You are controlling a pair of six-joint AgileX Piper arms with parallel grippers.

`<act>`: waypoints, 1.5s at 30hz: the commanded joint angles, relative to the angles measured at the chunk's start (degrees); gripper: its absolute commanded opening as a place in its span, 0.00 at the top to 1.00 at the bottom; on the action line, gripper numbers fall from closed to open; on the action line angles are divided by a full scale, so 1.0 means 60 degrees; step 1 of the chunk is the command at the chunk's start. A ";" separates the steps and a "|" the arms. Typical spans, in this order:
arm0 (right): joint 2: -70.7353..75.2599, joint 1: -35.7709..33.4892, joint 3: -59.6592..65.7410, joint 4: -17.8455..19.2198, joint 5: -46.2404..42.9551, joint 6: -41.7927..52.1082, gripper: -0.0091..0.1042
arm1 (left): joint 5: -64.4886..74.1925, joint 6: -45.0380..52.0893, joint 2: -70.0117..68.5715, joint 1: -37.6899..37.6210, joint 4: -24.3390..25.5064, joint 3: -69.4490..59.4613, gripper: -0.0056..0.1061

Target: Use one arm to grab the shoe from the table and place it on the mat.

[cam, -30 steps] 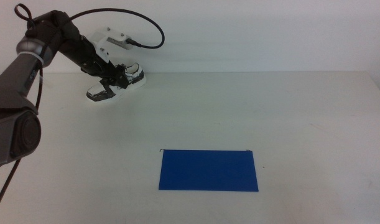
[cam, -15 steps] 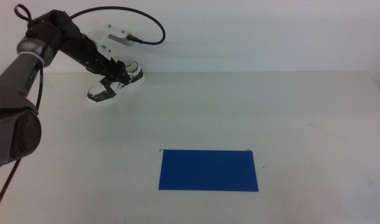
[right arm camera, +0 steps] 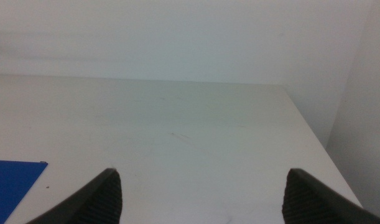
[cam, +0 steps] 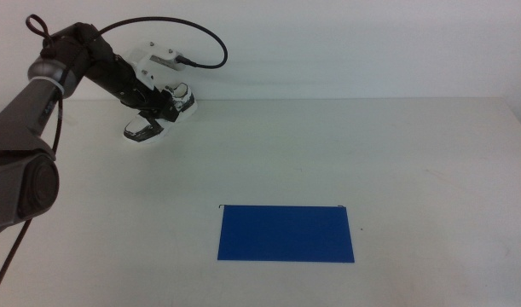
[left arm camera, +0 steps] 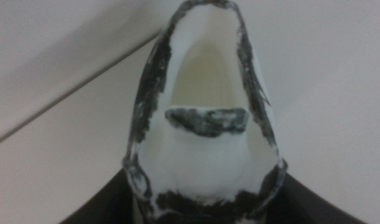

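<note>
The shoe (cam: 143, 128), a white sneaker with black panels, is at the far left of the table (cam: 328, 153). It is flat on the table. My left gripper (cam: 161, 106) is shut on its middle. In the left wrist view the shoe (left arm camera: 205, 143) fills the picture, and the dark jaws press its two sides at the bottom edge. The blue mat (cam: 286, 234) lies flat near the table's front centre, far from the shoe. My right gripper (right arm camera: 208, 199) is open and empty above the table's right part. It is out of the middle view.
The left arm (cam: 38, 94) reaches in from the left, and its black cable (cam: 205, 34) loops above the shoe. A white wall rises behind the table's far edge. A corner of the mat (right arm camera: 12, 180) shows in the right wrist view.
My left gripper has closed on the shoe. The mat has not moved.
</note>
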State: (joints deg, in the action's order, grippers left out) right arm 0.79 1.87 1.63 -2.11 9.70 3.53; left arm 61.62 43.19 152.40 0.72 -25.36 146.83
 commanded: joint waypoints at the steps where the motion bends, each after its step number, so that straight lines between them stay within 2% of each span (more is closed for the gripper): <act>1: 0.0201 -0.0030 -0.0091 0.0081 -0.0758 0.0121 0.33 | -0.0321 -0.0036 -0.0750 -0.0019 -0.0406 0.0212 0.46; 3: 0.0201 -0.0030 -0.0091 0.0081 -0.0758 0.0121 0.33 | -0.0302 0.0010 -0.0750 -0.0019 -0.0434 0.0212 0.55; 4: 0.0201 -0.0030 -0.0091 0.0081 -0.0758 0.0121 0.33 | -0.0178 0.0129 -0.0792 -0.0019 -0.0484 0.0212 0.64; 7: 0.0201 -0.0030 -0.0091 0.0081 -0.0758 0.0121 0.33 | 0.0307 0.0386 -0.0949 -0.0009 -0.0515 0.0212 0.73; 15: 0.0201 -0.0030 -0.0091 0.0081 -0.0758 0.0121 0.33 | 0.1454 0.0304 -0.1701 0.0000 -0.0147 0.0212 0.66; 19: 0.0201 -0.0030 -0.0091 0.0081 -0.0758 0.0121 0.33 | 0.2331 -0.0037 -0.2213 0.0000 0.0108 0.0198 0.67; 24: 0.0201 -0.0030 -0.0091 0.0081 -0.0758 0.0121 0.33 | 0.2331 -0.0540 -0.3173 -0.0151 0.0224 -0.0480 0.67; 29: 0.0201 -0.0030 -0.0091 0.0081 -0.0758 0.0121 0.33 | 0.2304 -0.0594 -0.4767 -0.0505 0.0716 -0.2282 0.67; 45: 0.0201 -0.0030 -0.0091 0.0081 -0.0758 0.0121 0.33 | -0.0991 -0.0988 -1.0240 -0.2226 0.0799 -1.0100 0.67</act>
State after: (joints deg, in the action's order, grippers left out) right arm 0.79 1.87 1.63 -2.11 9.70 3.53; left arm 59.85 38.91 95.82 -11.46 -18.98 87.81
